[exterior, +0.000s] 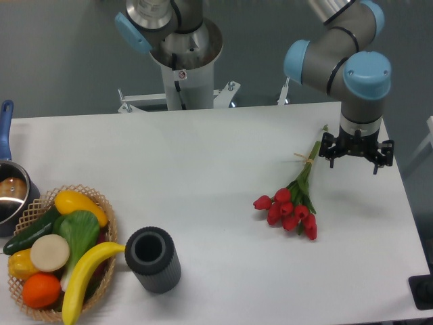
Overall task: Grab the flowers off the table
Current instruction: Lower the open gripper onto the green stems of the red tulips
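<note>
The flowers, a bunch of red tulip buds with green stems tied together, lie on the white table at the right of centre, buds toward the front, stems pointing to the back right. My gripper hangs above the table just right of the stem ends, apart from them. Its fingers are seen from above under the wrist, and I cannot tell whether they are open or shut. Nothing shows between them.
A dark grey cylinder vase stands at the front left of centre. A wicker basket of fruit and vegetables sits at the front left. A pot with a blue handle is at the left edge. The arm's base stands behind the table.
</note>
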Robot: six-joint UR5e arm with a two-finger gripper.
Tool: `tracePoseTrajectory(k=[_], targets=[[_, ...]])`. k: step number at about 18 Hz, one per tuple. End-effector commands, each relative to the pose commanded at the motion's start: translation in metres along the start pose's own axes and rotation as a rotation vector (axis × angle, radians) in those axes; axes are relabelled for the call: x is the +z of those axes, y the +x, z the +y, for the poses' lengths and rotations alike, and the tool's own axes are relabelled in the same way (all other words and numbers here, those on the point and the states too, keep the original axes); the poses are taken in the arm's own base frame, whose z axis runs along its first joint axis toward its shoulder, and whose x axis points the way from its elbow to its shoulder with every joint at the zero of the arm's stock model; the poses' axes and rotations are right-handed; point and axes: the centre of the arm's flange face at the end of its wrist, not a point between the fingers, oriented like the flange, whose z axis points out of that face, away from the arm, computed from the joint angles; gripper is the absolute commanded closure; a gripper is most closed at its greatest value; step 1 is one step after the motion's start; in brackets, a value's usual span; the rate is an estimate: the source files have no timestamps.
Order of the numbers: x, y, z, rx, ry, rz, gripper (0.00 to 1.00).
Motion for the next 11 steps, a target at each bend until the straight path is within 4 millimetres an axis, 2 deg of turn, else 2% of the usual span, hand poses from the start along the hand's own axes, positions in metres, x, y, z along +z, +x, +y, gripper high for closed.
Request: tracePoseTrajectory(k=[5,11], targets=[[0.001,0.011,-0.005,0.014,0.007,0.012,0.0],[0.026,0.043,-0.005,0.053,0.024,0.042,0.0]])
